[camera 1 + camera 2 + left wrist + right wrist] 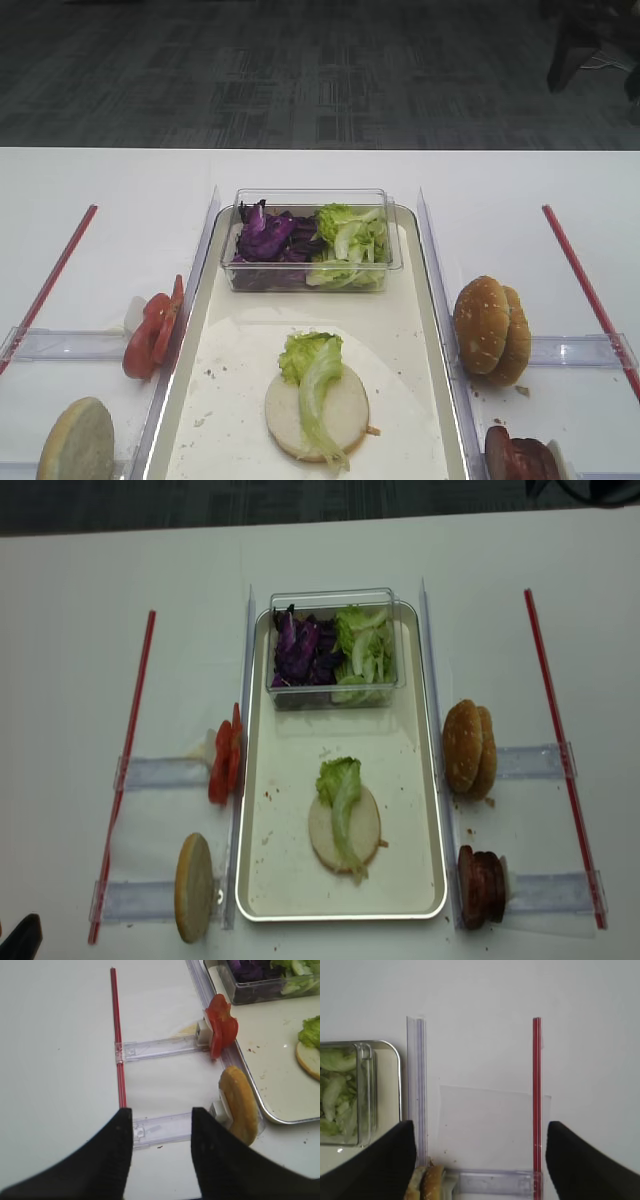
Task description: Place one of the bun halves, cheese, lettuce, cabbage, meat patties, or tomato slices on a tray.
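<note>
Lettuce (pixel 318 385): draped over a flat bun half (pixel 340 415) on the tray (pixel 425 330).
Right gripper (pixel 479 1160): jaws spread wide, nothing held.
Left gripper (pixel 162 1152): parted, nothing held.

Beyond the far edge of a broad white table (pixel 110 180), dark grey carpet floor (pixel 290 75) patterned in square tiles of fine stripes, laid in alternating directions. At the far right corner, the dark right gripper (pixel 585 45), partly cut off. Even, soft overhead light throughout, with only faint shadows on the table top and a mild sheen on its surface; no walls or windows in view.
</note>
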`<act>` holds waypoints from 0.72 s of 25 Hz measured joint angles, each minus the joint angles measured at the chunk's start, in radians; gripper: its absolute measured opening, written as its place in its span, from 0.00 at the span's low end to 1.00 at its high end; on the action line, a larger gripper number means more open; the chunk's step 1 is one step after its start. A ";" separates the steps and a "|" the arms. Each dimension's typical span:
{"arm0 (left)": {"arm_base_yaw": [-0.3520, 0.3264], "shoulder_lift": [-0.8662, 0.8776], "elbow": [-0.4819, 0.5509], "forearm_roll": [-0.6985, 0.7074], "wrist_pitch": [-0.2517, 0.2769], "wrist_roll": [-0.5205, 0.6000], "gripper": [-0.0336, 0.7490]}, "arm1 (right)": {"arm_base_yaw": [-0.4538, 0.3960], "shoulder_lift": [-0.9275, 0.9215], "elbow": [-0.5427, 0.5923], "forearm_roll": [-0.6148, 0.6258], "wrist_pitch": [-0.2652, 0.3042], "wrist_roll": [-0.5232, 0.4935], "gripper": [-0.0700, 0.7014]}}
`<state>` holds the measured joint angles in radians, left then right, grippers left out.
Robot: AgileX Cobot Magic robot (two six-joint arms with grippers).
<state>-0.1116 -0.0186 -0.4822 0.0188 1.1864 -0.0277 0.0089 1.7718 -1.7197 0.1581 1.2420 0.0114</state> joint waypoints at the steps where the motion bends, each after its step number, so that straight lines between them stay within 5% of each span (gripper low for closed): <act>1: 0.000 0.000 0.000 0.000 0.000 0.000 0.39 | 0.000 -0.022 0.022 0.000 0.000 0.000 0.81; 18: 0.000 0.000 0.000 0.000 0.000 0.000 0.39 | 0.000 -0.572 0.554 -0.088 0.003 -0.002 0.81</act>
<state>-0.1116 -0.0186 -0.4822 0.0188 1.1864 -0.0277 0.0089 1.2001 -1.1657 0.0699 1.2453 0.0092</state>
